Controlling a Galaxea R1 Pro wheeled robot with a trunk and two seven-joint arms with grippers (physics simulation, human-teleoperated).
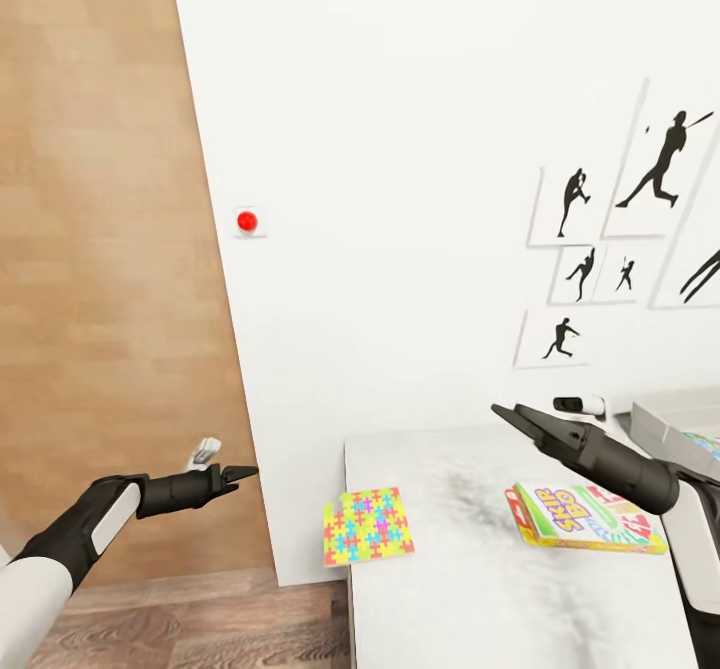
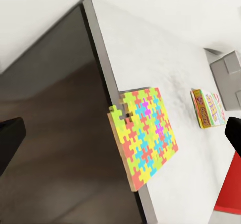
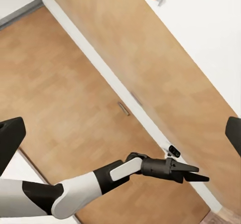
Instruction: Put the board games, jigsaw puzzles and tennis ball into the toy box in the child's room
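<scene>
Head view: I face the white wall (image 1: 400,149) of the child's room, hung with black baseball-player silhouette pictures (image 1: 660,159) and a small red round button (image 1: 247,220); a tall wood-grain door panel (image 1: 100,249) stands at the left. My left gripper (image 1: 235,472) hangs in free air off the near-left corner of the long white-topped table (image 1: 450,589), its black fingers spread wide apart and grasping nothing. My right gripper (image 1: 512,415) is raised above the tabletop, its fingers likewise spread open and empty.

On the table, a thin flat jigsaw puzzle board in yellow, pink, blue and green interlocking pieces (image 1: 368,526) lies at the left edge, overhanging it slightly. Well apart to its right lies a flat green-edged board game box with a red banner and printed lettering (image 1: 585,517), partly behind my right forearm. The shallow light-grey toy box (image 1: 670,419) sits at the far right, cut off by the frame, with something colourful inside that I cannot identify.

Left wrist view: the puzzle board (image 2: 145,136) juts past the table's grey side (image 2: 55,133); the game box (image 2: 208,108) and the grey bin (image 2: 228,78) lie beyond.

Right wrist view: my left gripper (image 3: 198,176) appears open in front of the wooden door (image 3: 100,98).
</scene>
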